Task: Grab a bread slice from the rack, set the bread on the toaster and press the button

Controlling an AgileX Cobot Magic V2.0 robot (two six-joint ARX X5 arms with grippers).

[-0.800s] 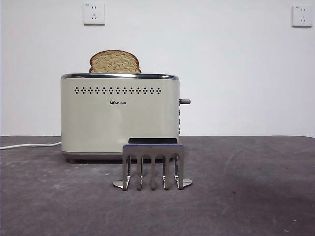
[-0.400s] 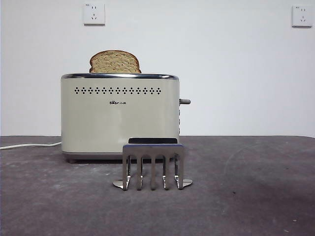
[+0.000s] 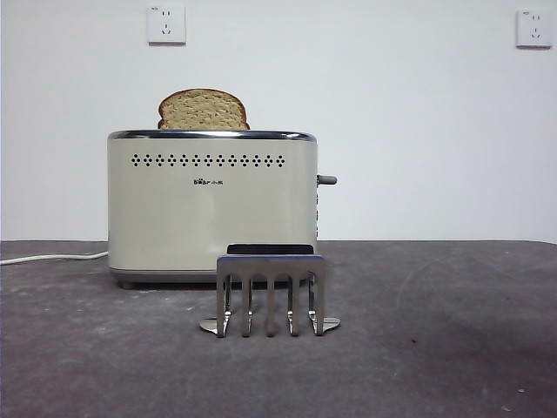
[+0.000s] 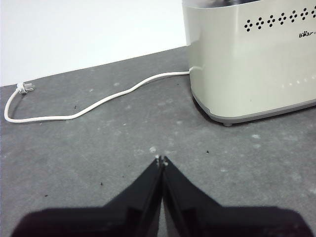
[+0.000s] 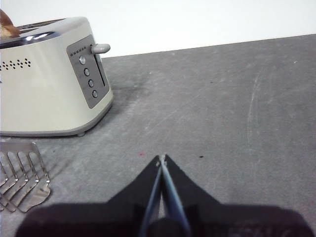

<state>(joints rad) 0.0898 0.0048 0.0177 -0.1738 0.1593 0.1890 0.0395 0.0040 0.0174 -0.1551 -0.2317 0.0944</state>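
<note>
Bread [image 3: 204, 110] stands in the toaster [image 3: 211, 205], only its rounded top showing above the chrome rim; the rest of the slice is hidden inside the slot.

Nearest in the front view is the rack [image 3: 270, 294], bare, its prongs pointing down to a shiny base on the dark grey worktop [image 3: 435, 348]. It stands just in front of the toaster's right lower corner and covers a little of that corner. Behind it the cream toaster shows a row of small vent holes and a small dark logo too small to read. The button [image 3: 327, 180] sticks out sideways from the toaster's right end, high on its slot. A white cord [image 3: 52, 258] runs off the left edge from the toaster's base; the left wrist view shows it curling over the worktop to a loose plug [image 4: 23, 88].

Neither arm shows in the front view. The left gripper [image 4: 161, 160] hangs over bare worktop near the toaster's cord end, jaws pressed together and holding nothing. The right gripper [image 5: 161, 159] hangs over bare worktop off the button end, jaws likewise closed and empty, with the rack cut off at the picture's edge.

The worktop is scuffed and flecked with crumbs. Behind it is a plain white wall [image 3: 418, 131] with two sockets [image 3: 166, 24] high up.
</note>
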